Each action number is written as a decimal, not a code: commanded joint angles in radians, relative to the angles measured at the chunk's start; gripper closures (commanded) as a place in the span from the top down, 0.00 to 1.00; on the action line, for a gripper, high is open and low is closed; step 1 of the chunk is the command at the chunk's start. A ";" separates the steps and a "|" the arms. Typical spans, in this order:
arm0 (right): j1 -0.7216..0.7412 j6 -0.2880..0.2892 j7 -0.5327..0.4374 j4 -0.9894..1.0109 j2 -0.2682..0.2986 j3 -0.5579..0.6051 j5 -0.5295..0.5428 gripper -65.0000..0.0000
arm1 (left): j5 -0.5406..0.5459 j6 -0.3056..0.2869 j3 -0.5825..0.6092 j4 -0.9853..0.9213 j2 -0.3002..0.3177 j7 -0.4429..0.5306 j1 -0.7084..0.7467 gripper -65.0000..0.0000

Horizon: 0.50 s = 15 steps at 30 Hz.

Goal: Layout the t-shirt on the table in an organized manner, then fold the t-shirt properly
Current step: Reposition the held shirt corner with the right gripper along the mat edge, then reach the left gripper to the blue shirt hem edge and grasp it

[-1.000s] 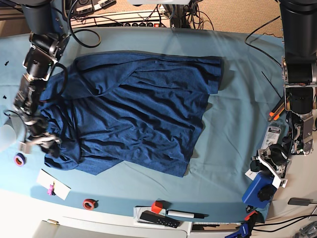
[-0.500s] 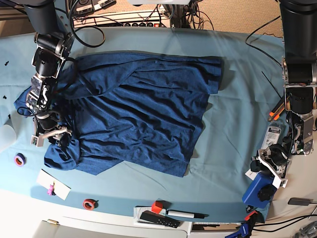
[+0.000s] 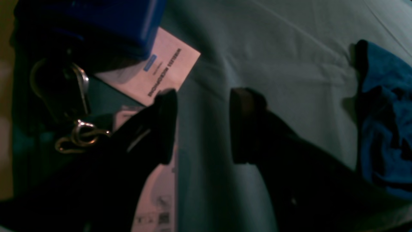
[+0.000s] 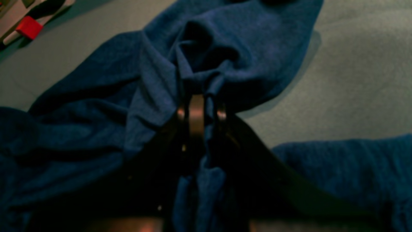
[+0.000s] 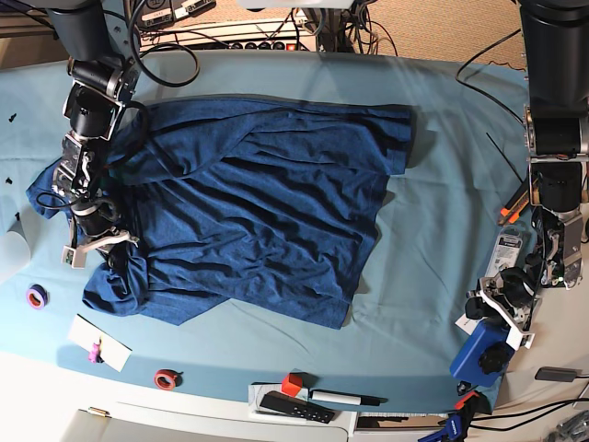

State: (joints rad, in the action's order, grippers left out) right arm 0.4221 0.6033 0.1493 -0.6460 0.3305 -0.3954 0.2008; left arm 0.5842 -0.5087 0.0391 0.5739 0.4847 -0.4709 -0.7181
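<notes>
1. The t-shirt is dark navy blue with a faint heathered fleck and no print.
2. The table cloth is plain light teal blue; the front edge is white.
3. The right gripper is black with coppery-brown pads.
4. The left gripper is black.
5. A box by it is bright blue.
6. A card under that box is white with dark print.
7. A small cube at the front is red.
8. One tape roll is purple, another red.
9. A remote is black.
</notes>
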 commanded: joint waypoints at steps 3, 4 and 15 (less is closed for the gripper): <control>0.021 0.012 0.024 -0.061 0.019 -0.070 -0.003 0.00 | 0.011 -0.005 -0.003 0.016 0.015 0.023 -0.035 0.41; 0.021 0.029 0.039 -0.079 0.020 -0.096 0.001 0.00 | 0.010 -0.005 -0.003 0.016 0.015 0.023 -0.035 0.41; 0.021 0.085 0.188 -0.154 0.149 -0.150 0.079 0.00 | 0.011 -0.009 -0.003 0.016 0.015 0.022 -0.035 0.41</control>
State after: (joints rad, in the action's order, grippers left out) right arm 0.4168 0.6815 0.3687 -0.7792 0.4526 -0.5423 0.2588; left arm 0.5804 -0.5098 0.0391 0.5739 0.4847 -0.4709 -0.7181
